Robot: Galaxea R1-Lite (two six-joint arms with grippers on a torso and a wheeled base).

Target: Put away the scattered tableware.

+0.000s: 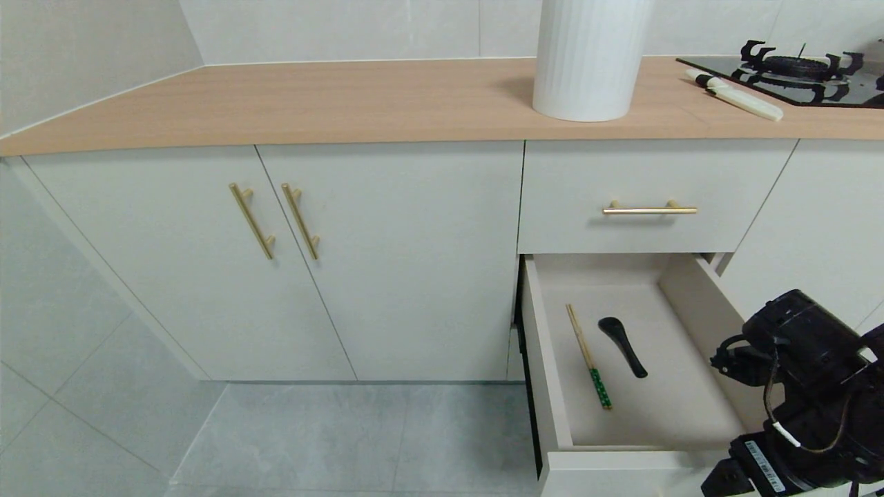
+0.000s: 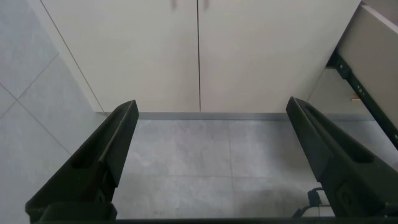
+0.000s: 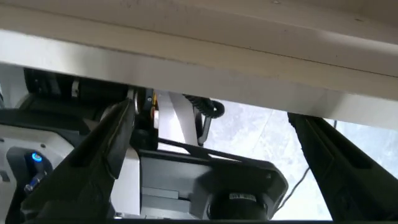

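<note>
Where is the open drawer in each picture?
Head view: the open drawer sits lower right, chopsticks and a black spoon inside.
Left wrist view: its side wall and rail, beside the cabinet doors.
Right wrist view: the pale panel across the picture, probably its front from below.
Shared landmark: the grey floor tiles.

Tableware lying in the open drawer (image 1: 545,359).
A pair of wooden chopsticks (image 1: 588,354) with green patterned ends lies flat near the left wall. A black spoon (image 1: 625,348) lies just beside them, apart, with its bowl toward the back.
</note>
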